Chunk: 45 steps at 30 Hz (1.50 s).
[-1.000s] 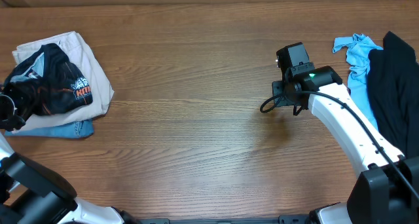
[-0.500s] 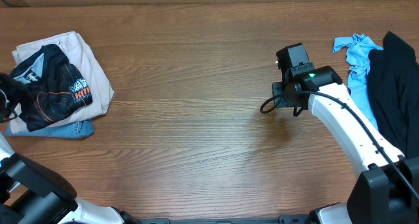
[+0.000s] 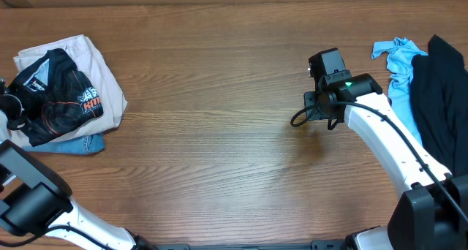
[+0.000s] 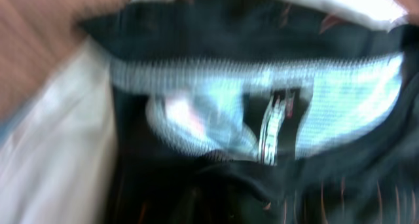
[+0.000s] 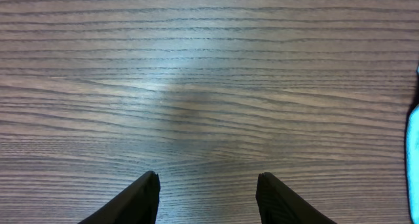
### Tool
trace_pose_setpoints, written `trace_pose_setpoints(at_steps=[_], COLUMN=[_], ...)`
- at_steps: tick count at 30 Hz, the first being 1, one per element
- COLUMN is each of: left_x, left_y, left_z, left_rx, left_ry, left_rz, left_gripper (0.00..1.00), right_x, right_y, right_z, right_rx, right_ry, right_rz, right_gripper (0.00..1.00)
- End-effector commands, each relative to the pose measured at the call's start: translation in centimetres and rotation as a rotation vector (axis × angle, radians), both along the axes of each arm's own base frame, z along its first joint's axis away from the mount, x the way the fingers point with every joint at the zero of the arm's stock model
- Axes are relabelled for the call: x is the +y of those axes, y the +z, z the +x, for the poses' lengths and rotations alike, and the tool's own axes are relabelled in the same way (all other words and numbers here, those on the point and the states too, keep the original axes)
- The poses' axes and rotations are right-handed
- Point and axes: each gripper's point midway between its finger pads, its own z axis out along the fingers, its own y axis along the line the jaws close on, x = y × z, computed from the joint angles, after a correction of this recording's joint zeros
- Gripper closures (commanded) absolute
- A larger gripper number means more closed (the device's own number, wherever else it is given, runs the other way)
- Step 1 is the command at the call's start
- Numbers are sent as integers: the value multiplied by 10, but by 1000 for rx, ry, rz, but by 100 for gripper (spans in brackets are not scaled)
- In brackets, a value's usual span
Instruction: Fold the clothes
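At the upper left of the overhead frame, the black jersey lies bunched on beige trousers. It looks light, limp and slippery, so the ribbed collar seems the best place to pinch. The left gripper is at the jersey's edge, nearly closed; the right gripper hangs spread over the table.

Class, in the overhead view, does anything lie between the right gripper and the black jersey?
Nothing visible: only bare wooden table separates the right gripper from the black jersey, which lies on beige trousers.
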Motion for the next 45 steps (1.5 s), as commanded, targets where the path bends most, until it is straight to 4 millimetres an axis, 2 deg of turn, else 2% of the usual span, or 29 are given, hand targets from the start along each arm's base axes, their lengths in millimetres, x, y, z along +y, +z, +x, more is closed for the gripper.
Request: trace_pose_setpoints(at_steps=[1,2,5,8,10,12,14,15,17,22,24,25,27,28,32,34,35,36,38,39,41,43,45], left_x=[6,10,17,39,43,46,47,49,48,32,27,25,25,26,33,29,20,15,-15,-39,-74,-117,-180], left_y=[-15,-17,-17,-16,-15,-12,-10,-9,-11,-30,-26,-17,13,39,142,178,191,194,197,195,190,180,168], left_z=[22,27,35,29,28,30,31,31,28,0,-7,-8,-6,-2,-6,-14,-17,-18,-12,-5,7,19,29], left_rx=[-32,-47,-75,-29,-25,-37,-46,-47,-37,106,139,143,106,65,-45,-77,-94,-99,-105,-102,-87,-55,0], left_ry=[-39,-39,-32,35,45,49,50,52,51,-18,-20,-20,-12,-9,58,87,81,77,10,-49,-139,-271,-464], left_rz=[51,67,97,194,215,228,235,238,224,168,138,141,172,210,411,482,489,483,442,416,391,378,388], left_gripper=[54,48,50,47,42,23,17,0,0,0,0,0,0,0,0,0,0,0,0,0,0,0,0], right_x=[4,4,4,4,5,5,5,5,5,6,7,9,18,20,22,22,24,24,25,29,41,49,55], right_y=[13,14,13,14,14,15,15,15,15,17,18,19,19,19,19,19,19,19,19,19,23,28,38], right_z=[5,5,5,6,7,9,10,10,9,14,17,18,19,19,19,19,18,18,18,19,24,31,47], right_rx=[-39,-39,-39,-43,-47,-53,-57,-57,-57,-75,-91,-95,-94,-92,-92,-90,-88,-88,-88,-91,-107,-138,-211], right_ry=[-1,-1,-1,-1,-1,-1,-1,-1,-1,-1,0,3,20,25,28,29,31,33,33,41,50,37,28], right_rz=[39,39,39,40,41,43,44,44,44,49,54,62,110,122,131,134,140,145,146,170,238,289,332], right_gripper=[48,49,48,48,48,48,49,49,48,48,42,35,7,1,0,0,0,0,0,0,0,0,0])
